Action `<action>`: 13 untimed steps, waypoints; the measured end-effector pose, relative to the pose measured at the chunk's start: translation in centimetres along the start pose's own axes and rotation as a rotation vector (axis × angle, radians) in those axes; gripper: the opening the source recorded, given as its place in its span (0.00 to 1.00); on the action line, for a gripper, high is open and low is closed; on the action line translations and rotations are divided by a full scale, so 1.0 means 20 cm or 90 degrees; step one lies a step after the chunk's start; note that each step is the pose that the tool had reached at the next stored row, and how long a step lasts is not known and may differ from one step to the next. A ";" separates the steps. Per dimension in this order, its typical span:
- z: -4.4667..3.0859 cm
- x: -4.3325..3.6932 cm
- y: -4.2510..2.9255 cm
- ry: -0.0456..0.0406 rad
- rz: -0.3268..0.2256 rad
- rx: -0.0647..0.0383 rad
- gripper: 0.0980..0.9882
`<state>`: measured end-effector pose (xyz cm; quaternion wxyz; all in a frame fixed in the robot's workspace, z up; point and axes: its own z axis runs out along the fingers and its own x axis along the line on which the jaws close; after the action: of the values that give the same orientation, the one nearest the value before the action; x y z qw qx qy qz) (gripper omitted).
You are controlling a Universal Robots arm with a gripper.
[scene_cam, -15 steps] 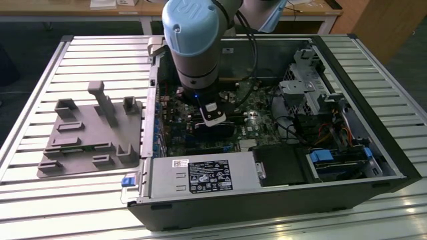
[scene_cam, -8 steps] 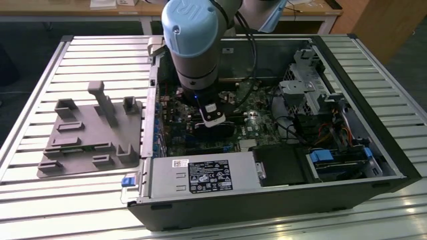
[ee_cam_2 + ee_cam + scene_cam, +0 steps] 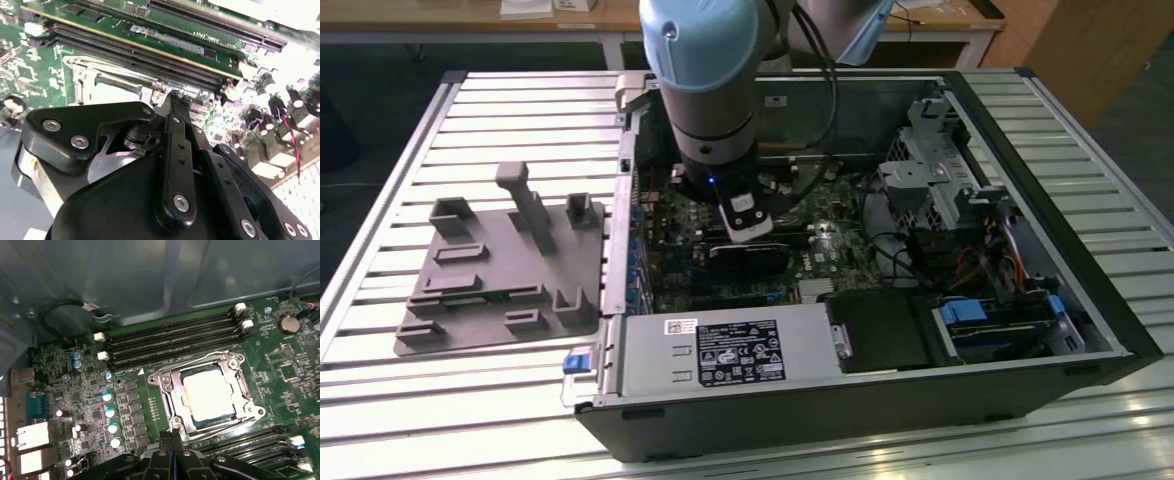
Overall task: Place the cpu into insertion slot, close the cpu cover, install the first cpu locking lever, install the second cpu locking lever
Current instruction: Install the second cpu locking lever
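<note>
The cpu [image 3: 209, 391], a pale square chip, lies in the insertion slot [image 3: 248, 390] on the green board. The cpu cover [image 3: 167, 390], a silvery frame with a window, lies flat over its edges. A thin wire lever [image 3: 200, 360] runs along the socket's side nearest the memory slots. My gripper [image 3: 172, 434] sits at the socket's opposite side, its black fingers pressed together and shut, tips just above the rim. In the second wrist view the fingertips [image 3: 175, 97] end beside the silvery cover [image 3: 80, 75]. The exterior view has the gripper [image 3: 750, 235] low inside the open computer case.
Long black memory slots [image 3: 170, 337] flank the socket, and a row of capacitors [image 3: 110, 412] stands beside it. The case holds a power supply [image 3: 720, 350] and a drive cage [image 3: 934, 170]. A grey fixture plate [image 3: 494, 270] lies at the exterior view's left.
</note>
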<state>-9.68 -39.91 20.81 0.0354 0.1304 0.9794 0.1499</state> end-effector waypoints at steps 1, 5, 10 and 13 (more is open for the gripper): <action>-0.009 0.000 0.003 -0.0002 0.000 0.001 0.00; -0.045 -0.006 0.016 -0.0018 -0.001 0.007 0.00; -0.062 -0.038 0.030 -0.0056 -0.002 0.025 0.00; -0.058 -0.069 0.039 -0.0094 -0.002 0.041 0.00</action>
<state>-8.28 -39.89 22.19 0.0387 0.1309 0.9837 0.1170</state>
